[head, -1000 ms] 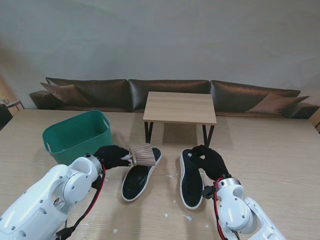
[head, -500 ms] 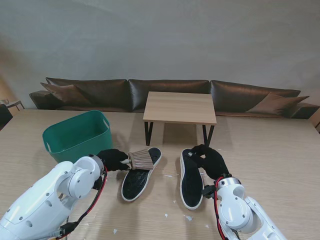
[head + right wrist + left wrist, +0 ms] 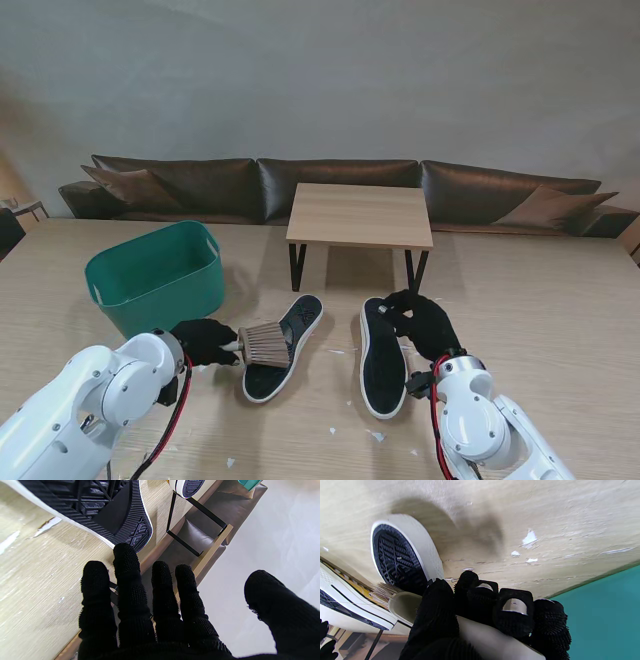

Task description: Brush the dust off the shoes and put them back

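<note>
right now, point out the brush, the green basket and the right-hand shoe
brush (image 3: 264,344): stand view, on its bristle head
green basket (image 3: 160,280): stand view, on its front wall
right-hand shoe (image 3: 383,365): stand view, on its dark sole

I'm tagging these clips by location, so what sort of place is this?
Probably a lounge or living-room-style test setup: a long dark leather sofa along the wall, a small wooden side table, and a pale wood worktop.
</note>
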Robot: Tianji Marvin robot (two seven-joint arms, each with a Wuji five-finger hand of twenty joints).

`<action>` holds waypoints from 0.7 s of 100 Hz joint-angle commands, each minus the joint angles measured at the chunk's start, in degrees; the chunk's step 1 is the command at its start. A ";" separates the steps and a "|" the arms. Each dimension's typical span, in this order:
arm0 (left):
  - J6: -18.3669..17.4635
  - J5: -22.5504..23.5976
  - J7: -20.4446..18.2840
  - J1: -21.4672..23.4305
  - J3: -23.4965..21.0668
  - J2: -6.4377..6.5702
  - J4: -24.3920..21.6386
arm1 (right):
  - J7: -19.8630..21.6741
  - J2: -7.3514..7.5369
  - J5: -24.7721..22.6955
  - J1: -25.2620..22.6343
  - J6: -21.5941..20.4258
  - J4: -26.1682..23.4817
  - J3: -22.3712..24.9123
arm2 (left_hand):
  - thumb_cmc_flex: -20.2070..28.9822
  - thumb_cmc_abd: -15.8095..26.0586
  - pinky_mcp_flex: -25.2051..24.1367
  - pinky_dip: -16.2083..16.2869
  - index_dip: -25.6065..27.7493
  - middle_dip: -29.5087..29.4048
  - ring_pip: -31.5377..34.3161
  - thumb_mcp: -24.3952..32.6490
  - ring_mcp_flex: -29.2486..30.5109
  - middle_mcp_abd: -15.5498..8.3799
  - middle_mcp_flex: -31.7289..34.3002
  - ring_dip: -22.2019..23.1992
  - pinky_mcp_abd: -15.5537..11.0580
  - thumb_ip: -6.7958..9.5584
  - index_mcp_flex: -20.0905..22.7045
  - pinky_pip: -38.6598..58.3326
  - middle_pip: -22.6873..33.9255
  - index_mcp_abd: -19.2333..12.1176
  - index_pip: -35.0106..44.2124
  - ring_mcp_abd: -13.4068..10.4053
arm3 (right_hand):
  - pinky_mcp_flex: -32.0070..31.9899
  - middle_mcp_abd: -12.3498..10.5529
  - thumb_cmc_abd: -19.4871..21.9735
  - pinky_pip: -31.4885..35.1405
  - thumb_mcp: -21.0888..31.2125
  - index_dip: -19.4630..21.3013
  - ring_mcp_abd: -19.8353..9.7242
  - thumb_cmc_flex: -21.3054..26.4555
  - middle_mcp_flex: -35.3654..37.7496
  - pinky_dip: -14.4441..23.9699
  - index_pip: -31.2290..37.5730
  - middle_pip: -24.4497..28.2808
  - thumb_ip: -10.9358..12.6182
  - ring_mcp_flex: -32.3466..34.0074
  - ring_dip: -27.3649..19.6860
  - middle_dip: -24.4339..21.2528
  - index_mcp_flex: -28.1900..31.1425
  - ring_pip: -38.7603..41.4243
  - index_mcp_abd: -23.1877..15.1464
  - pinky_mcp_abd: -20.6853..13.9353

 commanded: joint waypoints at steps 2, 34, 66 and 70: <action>-0.34 0.17 -1.99 1.63 -0.96 0.47 -1.53 | 0.91 -0.08 0.05 -0.68 0.13 -0.68 -0.06 | 6.11 1.80 0.02 1.12 0.24 0.57 3.53 3.02 3.00 -0.44 2.78 0.34 0.35 1.87 1.48 3.77 0.77 -0.75 0.06 1.70 | -10.94 0.76 1.52 -1.01 0.03 -0.60 -0.03 -0.41 -2.26 -0.45 0.60 0.74 1.11 -0.58 0.14 -0.66 -1.17 0.62 0.17 0.83; -3.26 2.39 -6.72 7.41 -6.44 0.78 -8.50 | 1.32 0.02 0.04 -0.99 0.45 -1.16 -0.03 | 6.03 1.91 -0.10 1.07 0.32 0.54 3.42 3.03 2.87 -0.62 2.71 0.35 0.02 1.86 1.37 3.70 0.76 -0.84 0.14 1.53 | -10.93 0.71 1.59 -1.01 -0.06 -0.59 -0.12 -0.41 -2.39 -0.43 0.55 0.70 1.12 -0.64 0.13 -0.68 -1.18 0.61 0.17 0.90; -5.90 0.80 -2.04 4.99 -6.41 0.23 -10.21 | 1.23 0.00 0.02 -1.00 0.59 -1.30 -0.03 | 6.21 1.72 0.24 1.08 0.42 0.66 3.60 3.01 3.16 -0.74 2.91 0.39 0.11 1.80 1.59 3.95 1.06 -0.82 0.34 1.20 | -10.87 0.76 1.60 -0.97 -0.07 -0.58 -0.07 -0.46 -2.31 -0.41 0.52 0.72 1.13 -0.59 0.15 -0.68 -1.14 0.64 0.16 0.86; -5.95 0.33 -0.92 3.66 -5.34 0.14 -9.30 | 1.18 -0.02 0.00 -0.97 0.62 -1.28 -0.02 | 6.26 1.71 0.28 1.08 0.40 0.67 3.62 3.03 3.23 -0.69 2.92 0.40 0.15 1.80 1.61 3.97 1.08 -0.76 0.31 1.21 | -10.89 0.63 1.57 -0.98 -0.06 -0.58 -0.10 -0.45 -2.31 -0.41 0.53 0.73 1.13 -0.54 0.15 -0.68 -1.12 0.67 0.20 0.89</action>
